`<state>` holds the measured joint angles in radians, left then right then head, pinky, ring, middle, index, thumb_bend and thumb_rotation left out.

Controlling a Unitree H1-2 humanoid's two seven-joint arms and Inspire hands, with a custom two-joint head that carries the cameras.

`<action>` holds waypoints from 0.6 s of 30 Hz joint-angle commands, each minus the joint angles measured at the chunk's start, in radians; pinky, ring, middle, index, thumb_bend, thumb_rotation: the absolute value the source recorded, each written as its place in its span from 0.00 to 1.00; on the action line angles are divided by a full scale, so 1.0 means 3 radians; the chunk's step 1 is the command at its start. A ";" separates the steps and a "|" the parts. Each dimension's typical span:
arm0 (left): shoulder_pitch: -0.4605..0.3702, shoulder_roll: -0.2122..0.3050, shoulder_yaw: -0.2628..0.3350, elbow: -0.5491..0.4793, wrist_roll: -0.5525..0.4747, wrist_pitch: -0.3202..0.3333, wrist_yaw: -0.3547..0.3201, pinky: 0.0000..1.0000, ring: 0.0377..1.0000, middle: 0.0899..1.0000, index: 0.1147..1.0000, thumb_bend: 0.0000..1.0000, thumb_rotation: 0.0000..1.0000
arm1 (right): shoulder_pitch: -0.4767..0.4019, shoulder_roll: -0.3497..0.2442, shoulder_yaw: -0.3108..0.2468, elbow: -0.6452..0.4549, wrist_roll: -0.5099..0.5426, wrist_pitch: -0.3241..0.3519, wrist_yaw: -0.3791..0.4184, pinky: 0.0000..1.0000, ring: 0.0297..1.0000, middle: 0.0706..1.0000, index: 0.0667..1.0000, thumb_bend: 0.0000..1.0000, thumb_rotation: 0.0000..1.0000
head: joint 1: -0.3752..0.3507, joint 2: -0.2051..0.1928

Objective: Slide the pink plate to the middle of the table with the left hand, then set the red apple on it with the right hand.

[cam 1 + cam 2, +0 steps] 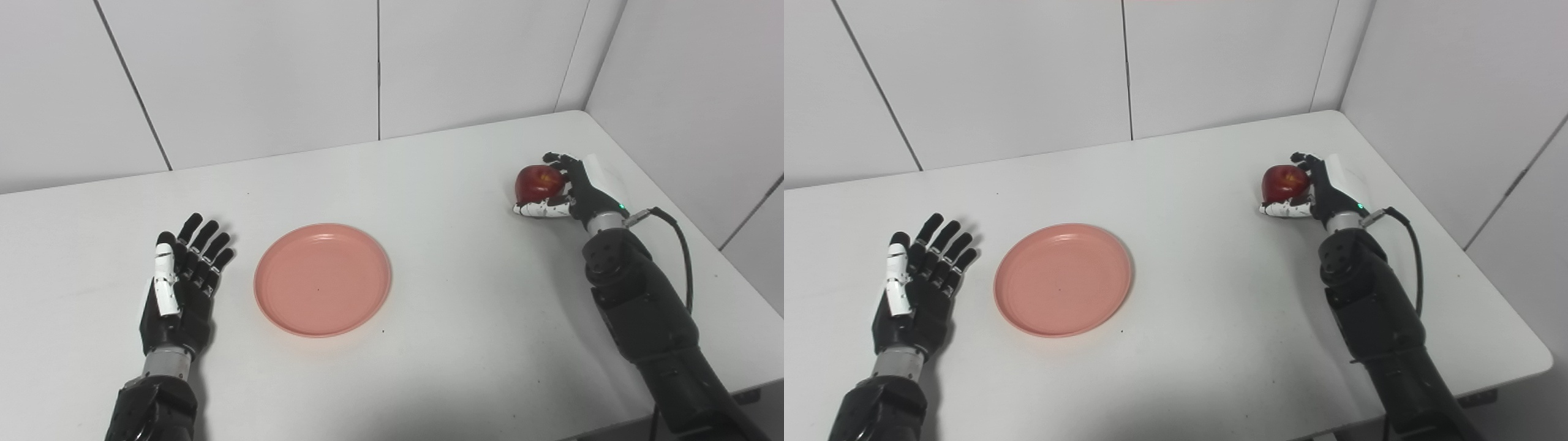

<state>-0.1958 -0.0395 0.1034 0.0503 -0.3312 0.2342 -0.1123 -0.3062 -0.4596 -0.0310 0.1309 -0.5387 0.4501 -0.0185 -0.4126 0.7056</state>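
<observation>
Right hand [566, 190] wrapping fingers around red apple [538, 183], thumb under it, near table's far right corner. Apple looking firm, smooth, maybe slippery; gripping around widest part seems best. Pink plate [323, 279] lying well to its left. Left hand [180, 278] resting spread and empty just beside plate.

Both my views are bright and evenly lit, light falling softly from above. The white table [453, 184] washes pale with mild glare, brightest toward the far wall. Just right of my left hand [180, 285] lies a faint shadow, darker beside the forearm below it. A thin shadow rims the near edge of the plate [323, 279]. The apple [1285, 182] in my right hand [1314, 193] carries a small highlight. Focus is sharp throughout, slightly grainy; wall seams stay straight to the edges
</observation>
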 commanded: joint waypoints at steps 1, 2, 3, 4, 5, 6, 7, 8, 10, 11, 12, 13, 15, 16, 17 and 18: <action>0.0047 0.0008 -0.0001 -0.0006 -0.0003 0.0099 0.0033 0.89 0.87 0.88 0.85 0.43 1.00 | -0.0178 -0.0108 -0.0016 -0.0019 -0.0016 -0.0164 -0.0113 0.61 0.69 0.72 0.74 0.88 0.24 | 0.0006 0.0005; 0.0047 0.0004 0.0001 -0.0011 -0.0004 0.0107 0.0039 0.89 0.87 0.88 0.85 0.43 1.00 | -0.0182 -0.0104 -0.0015 -0.0002 -0.0009 -0.0184 -0.0123 0.59 0.67 0.71 0.72 0.87 0.22 | 0.0007 0.0007; 0.0047 0.0001 0.0001 -0.0014 -0.0003 0.0111 0.0044 0.89 0.87 0.88 0.85 0.43 1.00 | -0.0186 -0.0101 -0.0012 0.0012 -0.0006 -0.0202 -0.0132 0.58 0.66 0.70 0.72 0.87 0.22 | 0.0007 0.0007; 0.0048 -0.0001 0.0001 -0.0017 -0.0001 0.0114 0.0048 0.89 0.87 0.88 0.85 0.43 1.00 | -0.0191 -0.0098 -0.0009 0.0029 -0.0003 -0.0224 -0.0140 0.57 0.65 0.69 0.71 0.86 0.21 | 0.0007 0.0008; 0.0049 -0.0002 0.0001 -0.0018 0.0001 0.0115 0.0050 0.89 0.87 0.87 0.85 0.43 1.00 | -0.0194 -0.0097 -0.0007 0.0042 -0.0001 -0.0239 -0.0146 0.57 0.64 0.68 0.70 0.86 0.21 | 0.0007 0.0008; 0.0050 0.0001 -0.0001 -0.0014 -0.0001 0.0108 0.0040 0.89 0.87 0.87 0.85 0.43 1.00 | -0.0201 -0.0102 0.0005 0.0061 -0.0002 -0.0261 -0.0149 0.56 0.63 0.67 0.69 0.86 0.20 | 0.0007 0.0011; 0.0050 0.0003 -0.0002 -0.0011 -0.0003 0.0103 0.0033 0.89 0.87 0.88 0.85 0.43 1.00 | -0.0206 -0.0106 0.0014 0.0074 -0.0003 -0.0276 -0.0151 0.54 0.61 0.65 0.67 0.84 0.20 | 0.0007 0.0011; 0.0051 0.0005 -0.0004 -0.0007 -0.0001 0.0098 0.0029 0.89 0.87 0.88 0.85 0.43 1.00 | -0.0220 -0.0110 0.0031 0.0096 -0.0008 -0.0292 -0.0147 0.53 0.59 0.63 0.66 0.83 0.19 | 0.0009 0.0012; 0.0053 0.0009 -0.0007 -0.0001 0.0004 0.0088 0.0024 0.89 0.87 0.88 0.85 0.44 1.00 | -0.0245 -0.0118 0.0054 0.0155 -0.0004 -0.0347 -0.0151 0.50 0.56 0.60 0.62 0.80 0.17 | 0.0011 0.0012; 0.0053 0.0011 -0.0008 0.0002 0.0005 0.0084 0.0021 0.89 0.87 0.88 0.86 0.44 1.00 | -0.0258 -0.0122 0.0061 0.0192 0.0007 -0.0386 -0.0157 0.47 0.53 0.57 0.59 0.77 0.16 | 0.0010 0.0014; 0.0053 0.0012 -0.0009 0.0004 0.0004 0.0082 0.0018 0.89 0.87 0.88 0.86 0.44 1.00 | -0.0265 -0.0125 0.0065 0.0217 0.0016 -0.0413 -0.0163 0.47 0.53 0.57 0.58 0.77 0.16 | 0.0010 0.0014; 0.0053 0.0011 -0.0009 0.0004 0.0007 0.0083 0.0024 0.89 0.87 0.88 0.86 0.44 1.00 | -0.0280 -0.0122 0.0071 0.0248 0.0022 -0.0432 -0.0176 0.46 0.52 0.56 0.57 0.76 0.16 | 0.0010 0.0014; 0.0054 0.0007 -0.0007 0.0000 0.0009 0.0088 0.0033 0.89 0.87 0.88 0.86 0.44 1.00 | -0.0298 -0.0113 0.0076 0.0293 0.0033 -0.0481 -0.0217 0.46 0.51 0.55 0.55 0.74 0.13 | 0.0010 0.0014; 0.0053 0.0004 -0.0007 -0.0002 0.0010 0.0090 0.0037 0.89 0.87 0.88 0.86 0.44 1.00 | -0.0304 -0.0111 0.0076 0.0316 0.0039 -0.0517 -0.0240 0.44 0.50 0.53 0.54 0.72 0.12 | 0.0018 0.0013; 0.0054 0.0001 -0.0008 -0.0001 0.0011 0.0091 0.0038 0.89 0.87 0.88 0.86 0.43 1.00 | -0.0313 -0.0107 0.0082 0.0350 0.0019 -0.0553 -0.0285 0.43 0.49 0.52 0.53 0.71 0.11 | 0.0020 0.0011; 0.0053 0.0000 -0.0008 -0.0001 0.0011 0.0091 0.0040 0.89 0.87 0.88 0.86 0.43 1.00 | -0.0320 -0.0105 0.0087 0.0374 0.0003 -0.0576 -0.0316 0.42 0.48 0.51 0.48 0.58 0.13 | 0.0020 0.0011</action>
<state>-0.1949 -0.0397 0.1022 0.0477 -0.3304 0.2389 -0.1116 -0.3547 -0.4643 0.0008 0.2482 -0.5299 0.3357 -0.0686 -0.4080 0.7087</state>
